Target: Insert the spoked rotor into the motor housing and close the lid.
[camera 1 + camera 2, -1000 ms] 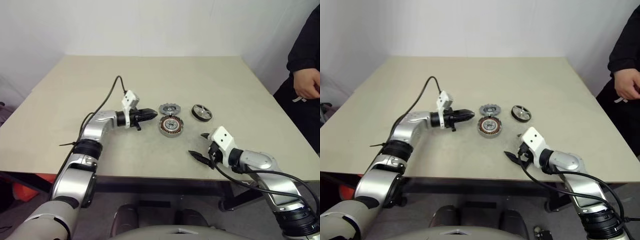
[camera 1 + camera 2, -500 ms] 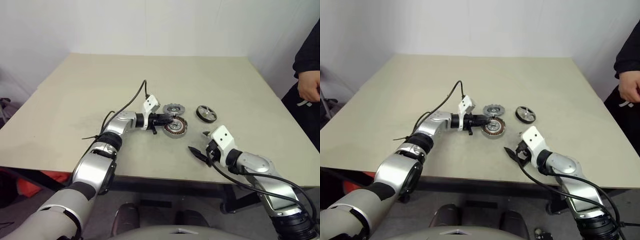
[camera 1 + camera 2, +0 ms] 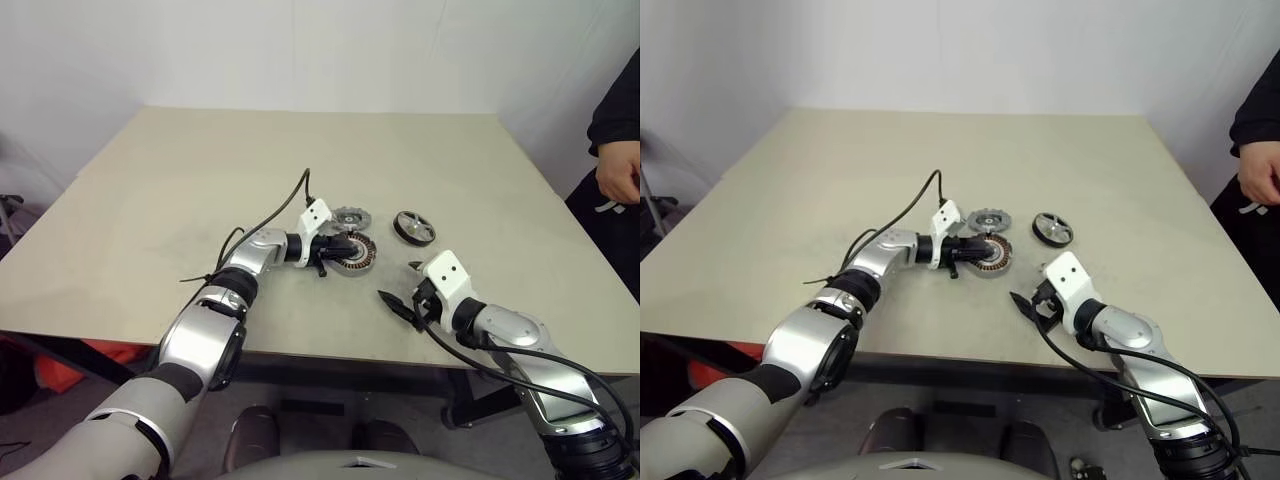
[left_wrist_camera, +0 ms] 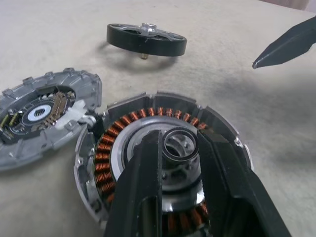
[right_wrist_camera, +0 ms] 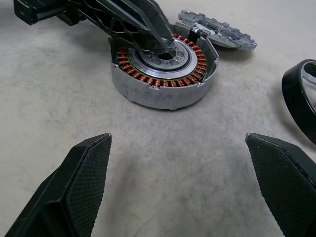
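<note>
The motor housing [image 3: 352, 254], a grey cup with copper windings [image 4: 106, 148], sits mid-table. My left gripper [image 4: 178, 140] reaches in low from the left, its tips over the housing's centre. The fingers [image 4: 143, 187] stand narrowly open either side of the hub ring; I cannot tell whether they touch it. The lid [image 3: 347, 217], a notched grey disc, lies just behind the housing and leans against its rim [image 4: 44, 113]. To the right rests the spoked rotor [image 3: 414, 227], dark-rimmed. My right gripper [image 3: 397, 283] hovers wide open and empty near the housing's front right [image 5: 177, 138].
A person in dark clothing [image 3: 620, 150] stands at the table's right edge, one hand showing. The beige table [image 3: 200, 170] stretches wide to the left and back. A black cable [image 3: 285, 205] loops from my left wrist.
My left gripper has moved right, from beside the housing to over its centre, with its fingers spaced as before. The right gripper stays put. The camera has shifted.
</note>
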Available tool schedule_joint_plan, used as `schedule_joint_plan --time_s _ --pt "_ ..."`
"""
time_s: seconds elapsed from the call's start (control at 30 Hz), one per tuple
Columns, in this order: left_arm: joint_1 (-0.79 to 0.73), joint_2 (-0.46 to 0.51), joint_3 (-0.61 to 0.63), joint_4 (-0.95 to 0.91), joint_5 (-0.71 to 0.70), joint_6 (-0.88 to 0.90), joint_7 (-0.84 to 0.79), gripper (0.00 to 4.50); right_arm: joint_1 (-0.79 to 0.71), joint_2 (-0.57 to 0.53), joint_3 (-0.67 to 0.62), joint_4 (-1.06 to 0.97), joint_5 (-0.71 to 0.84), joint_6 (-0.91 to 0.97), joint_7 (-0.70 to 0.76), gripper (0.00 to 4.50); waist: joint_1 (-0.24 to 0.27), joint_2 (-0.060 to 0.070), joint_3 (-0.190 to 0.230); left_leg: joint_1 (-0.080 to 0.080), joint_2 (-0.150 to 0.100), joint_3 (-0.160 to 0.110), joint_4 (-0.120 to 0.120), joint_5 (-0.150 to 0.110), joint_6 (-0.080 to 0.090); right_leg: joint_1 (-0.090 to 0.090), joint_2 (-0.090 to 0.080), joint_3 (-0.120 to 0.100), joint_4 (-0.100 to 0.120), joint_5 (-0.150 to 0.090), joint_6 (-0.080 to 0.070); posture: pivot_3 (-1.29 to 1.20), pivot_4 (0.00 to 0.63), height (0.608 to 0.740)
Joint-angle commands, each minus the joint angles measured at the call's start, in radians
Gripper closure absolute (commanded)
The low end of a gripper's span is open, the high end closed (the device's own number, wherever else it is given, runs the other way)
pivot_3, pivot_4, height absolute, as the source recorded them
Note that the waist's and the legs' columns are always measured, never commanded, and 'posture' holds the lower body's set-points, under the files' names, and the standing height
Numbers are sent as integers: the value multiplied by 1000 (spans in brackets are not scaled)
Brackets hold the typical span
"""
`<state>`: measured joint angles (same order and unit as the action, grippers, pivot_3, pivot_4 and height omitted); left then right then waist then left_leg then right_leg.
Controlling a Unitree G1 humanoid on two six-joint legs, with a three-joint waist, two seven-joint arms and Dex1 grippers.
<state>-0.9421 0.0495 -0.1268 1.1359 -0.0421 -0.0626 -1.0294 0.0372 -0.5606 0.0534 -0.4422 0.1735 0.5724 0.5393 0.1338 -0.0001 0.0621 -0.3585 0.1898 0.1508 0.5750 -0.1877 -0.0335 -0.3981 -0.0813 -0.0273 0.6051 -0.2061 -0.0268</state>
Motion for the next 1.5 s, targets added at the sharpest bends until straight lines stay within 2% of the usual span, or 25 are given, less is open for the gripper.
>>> schedule_joint_plan --time_s 0.03,0.93,1.0,1.07,1.17,1.5 --pt "-34 -11 10 3 11 -26 23 3771 -6 3 -17 -43 2 -7 -9 0 0 0 0 0 0 0 0 0 0 0 0 0 0 0 1 0 0 740" --pt "-24 1 29 10 33 -42 35 3771 -58 11 -2 16 -4 -25 -9 0 1 0 0 0 0 0 0 0 0 0 0 0 0 0 0 0 0 740" --pt "-22 1 28 10 34 -47 31 3056 -60 14 -2 17 -6 -27 -12 0 1 0 0 0 0 0 0 0 0 0 0 0 0 0 0 0 0 740" --pt "-25 0 30 11 35 -48 42 2577 -61 15 -4 18 -7 -28 -12 0 1 0 0 0 0 0 0 0 0 0 0 0 0 0 0 0 0 740" --pt "-28 -1 31 13 35 -45 45 1588 -60 15 -5 19 -10 -31 -12 0 1 0 0 0 0 0 0 0 0 0 0 0 0 0 0 0 0 740" --pt "-38 23 82 -22 -4 -36 43 1588 -80 21 -5 25 -12 -37 -6 0 1 0 0 0 0 0 0 0 0 0 0 0 0 0 0 0 0 740"
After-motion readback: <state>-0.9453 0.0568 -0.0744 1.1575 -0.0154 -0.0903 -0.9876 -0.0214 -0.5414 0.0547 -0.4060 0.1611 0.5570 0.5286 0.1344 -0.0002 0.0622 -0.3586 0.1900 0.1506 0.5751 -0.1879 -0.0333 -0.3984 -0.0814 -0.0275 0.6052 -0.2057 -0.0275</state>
